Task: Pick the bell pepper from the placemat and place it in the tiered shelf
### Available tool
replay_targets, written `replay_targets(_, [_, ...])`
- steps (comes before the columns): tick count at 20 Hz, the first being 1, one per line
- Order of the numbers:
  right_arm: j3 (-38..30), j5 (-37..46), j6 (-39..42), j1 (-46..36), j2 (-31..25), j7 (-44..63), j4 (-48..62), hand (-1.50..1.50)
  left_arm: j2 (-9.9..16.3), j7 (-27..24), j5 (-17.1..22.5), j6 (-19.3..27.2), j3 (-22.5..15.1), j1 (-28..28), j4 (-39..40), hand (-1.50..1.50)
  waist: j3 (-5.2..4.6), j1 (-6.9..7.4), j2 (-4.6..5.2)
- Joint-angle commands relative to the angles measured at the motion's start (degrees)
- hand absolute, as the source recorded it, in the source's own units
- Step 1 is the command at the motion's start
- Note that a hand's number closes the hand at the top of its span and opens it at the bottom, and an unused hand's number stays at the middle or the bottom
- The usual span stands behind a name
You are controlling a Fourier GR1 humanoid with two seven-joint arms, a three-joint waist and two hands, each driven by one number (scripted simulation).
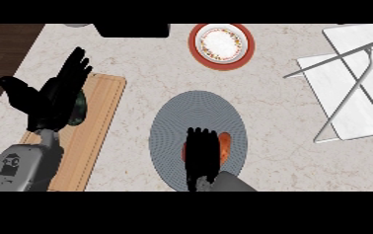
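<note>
Hovering my right hand (202,156) over the bell pepper (225,144) on the grey placemat (175,114), I see fingers pointing down across it; whether they have closed, I cannot tell. I judge the pepper light, smooth and slippery, best wrapped around its broad body. The tiered shelf (342,87) stands well apart, right.

My left hand (58,97) rests open over a wooden cutting board (102,109).

I see even, soft light over the pale counter (146,50), with no glare and hardly any cast shadow, though both black hands, the left hand (55,97) at nine o'clock and the right hand (203,154) at six, read as flat silhouettes without inner detail.
</note>
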Motion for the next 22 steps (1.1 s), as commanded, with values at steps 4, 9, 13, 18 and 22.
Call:
replay_targets(4, [6.0, 2.1, -3.8, -3.3, 0.3, 2.9, 4.3, 1.50, -1.5, -2.3, -1.8, -0.9, 1.1, -1.6, 3.5, 0.00, -0.02, -0.21, 0.16])
replay_targets(9, [3.5, 5.8, -6.2, -4.0, 0.4, -0.4, 5.4, 1.50, -2.2, -1.7, -2.0, -1.8, 1.6, 0.0, 2.0, 0.00, -0.01, -0.28, 0.11])
replay_targets(13, [6.2, 1.4, -5.4, -1.1, 0.4, 2.1, -0.3, 1.50, -1.8, 0.7, -1.6, -3.0, 2.4, 1.9, -1.7, 0.00, 0.00, -0.07, 0.05])
replay_targets(18, [3.3, -3.2, -8.6, -1.6, 0.3, -1.0, -3.7, 1.50, -3.5, -0.9, -3.2, -2.0, 1.8, -0.5, 2.1, 0.00, 0.00, -0.32, 0.11])
replay_targets(22, [0.9, 0.3, -12.6, -0.5, 0.3, -1.7, -11.7, 1.50, -1.6, 0.9, -1.5, -3.3, 4.0, -0.6, 1.1, 0.00, 0.01, -0.92, -0.10])
